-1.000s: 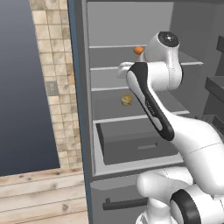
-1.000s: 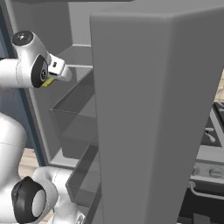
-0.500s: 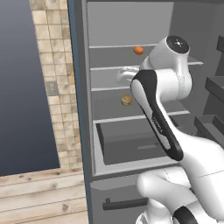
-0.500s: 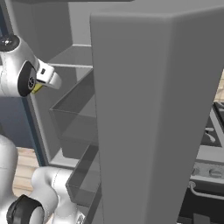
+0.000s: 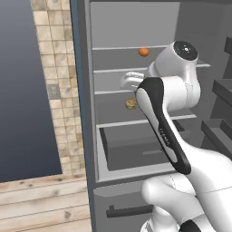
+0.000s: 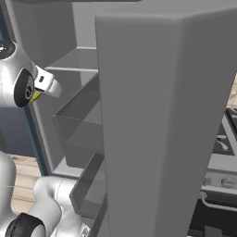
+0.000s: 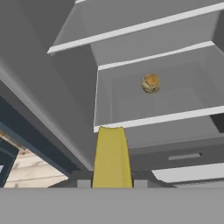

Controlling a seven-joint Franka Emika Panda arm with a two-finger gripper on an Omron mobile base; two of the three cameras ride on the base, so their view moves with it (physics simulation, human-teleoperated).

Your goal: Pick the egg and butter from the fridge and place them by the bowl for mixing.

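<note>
Hand view shows the thin yellow stick of butter (image 7: 112, 157) clamped between the two dark finger tips of the two-finger gripper (image 7: 112, 183), its long axis running straight out along the gripper toward the open tall dark grey-blue fridge (image 7: 52, 78), its far end pointing at the edge of a thin pale shelf (image 7: 153, 119). On that shelf, well back in the grey interior, sits a tan, lumpy round item (image 7: 150, 83), well apart from the butter. In the left base view the same lumpy item (image 5: 131, 103) lies on a middle shelf, and the small smooth orange-brown egg (image 5: 143, 52) rests on the top shelf above it, near the back wall. Below the shelves a grey drawer (image 5: 136, 149) stands shut; what it holds cannot be made out. In the right base view a sliver of the butter (image 6: 36, 95) shows at the white hand, just outside the fridge opening
</note>
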